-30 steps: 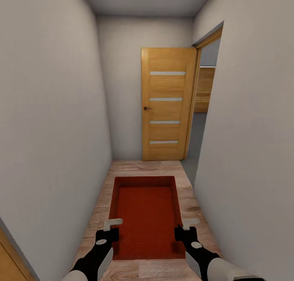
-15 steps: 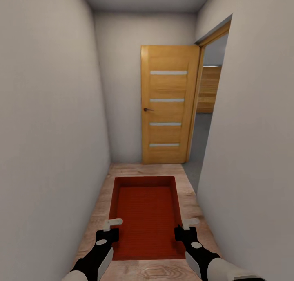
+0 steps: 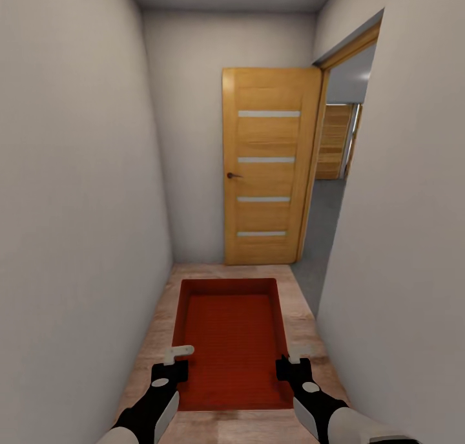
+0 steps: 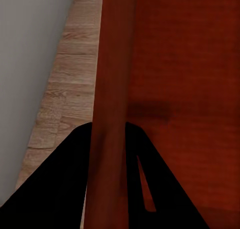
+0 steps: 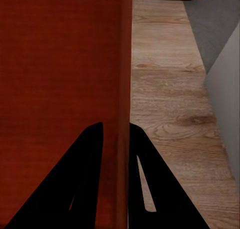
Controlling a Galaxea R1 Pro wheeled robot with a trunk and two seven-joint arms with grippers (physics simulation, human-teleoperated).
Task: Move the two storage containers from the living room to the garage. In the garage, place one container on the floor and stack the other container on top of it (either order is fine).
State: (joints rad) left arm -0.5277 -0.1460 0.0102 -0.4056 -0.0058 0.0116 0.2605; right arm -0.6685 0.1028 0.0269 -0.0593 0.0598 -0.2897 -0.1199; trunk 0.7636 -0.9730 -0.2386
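Gripping one storage container (image 3: 232, 344) by its long side walls, the left hand (image 3: 173, 361) and right hand (image 3: 292, 360) are each clamped over a thin wall, one finger inside and one outside. It sits low at centre frame above the wood plank floor (image 3: 303, 315) of a narrow white corridor. At centre right, an open wooden door (image 3: 268, 166) stands beside a doorway onto grey floor (image 3: 323, 231).

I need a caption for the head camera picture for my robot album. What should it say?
Both grippers, left and right, carry a red storage container down a narrow hallway toward an open wooden door.
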